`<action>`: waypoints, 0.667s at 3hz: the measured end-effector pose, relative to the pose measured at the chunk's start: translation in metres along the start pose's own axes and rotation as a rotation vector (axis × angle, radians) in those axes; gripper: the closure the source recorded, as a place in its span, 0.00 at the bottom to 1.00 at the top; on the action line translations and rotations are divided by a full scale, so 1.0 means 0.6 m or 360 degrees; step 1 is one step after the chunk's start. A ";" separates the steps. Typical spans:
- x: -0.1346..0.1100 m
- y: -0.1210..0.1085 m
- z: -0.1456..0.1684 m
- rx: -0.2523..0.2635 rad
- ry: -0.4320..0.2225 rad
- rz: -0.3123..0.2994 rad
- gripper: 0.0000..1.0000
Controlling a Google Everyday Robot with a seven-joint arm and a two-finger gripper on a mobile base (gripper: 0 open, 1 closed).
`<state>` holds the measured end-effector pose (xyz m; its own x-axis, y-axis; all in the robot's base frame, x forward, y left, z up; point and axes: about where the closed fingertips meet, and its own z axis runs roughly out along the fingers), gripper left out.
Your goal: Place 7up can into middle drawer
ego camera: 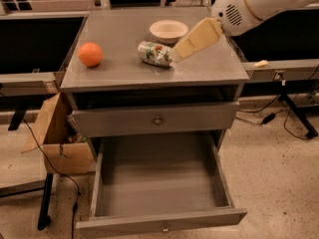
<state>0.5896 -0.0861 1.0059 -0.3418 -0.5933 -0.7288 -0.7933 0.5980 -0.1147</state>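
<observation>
The 7up can (155, 53) lies on its side on the grey cabinet top (119, 39), silver and green with a red spot. My gripper (183, 47) comes in from the upper right on the white arm (249, 4). Its cream tip is in line with the can's right end in view, but well above it. The middle drawer (159, 188) is pulled wide open below, and its inside is bare. Its small knob (164, 227) shows on the front panel at the bottom edge.
An orange fruit (90, 54) sits at the left of the cabinet top and a cream bowl (168, 30) sits behind the can. The upper knobbed drawer (157, 119) is shut. A cardboard box (55, 138) and a cable lie on the floor at the left.
</observation>
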 end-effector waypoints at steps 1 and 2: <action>-0.028 -0.003 0.057 -0.0033 -0.0105 -0.0065 0.00; -0.069 -0.023 0.206 -0.0073 -0.0262 -0.0071 0.00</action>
<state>0.6769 -0.0031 0.9546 -0.2217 -0.5201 -0.8248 -0.8294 0.5454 -0.1211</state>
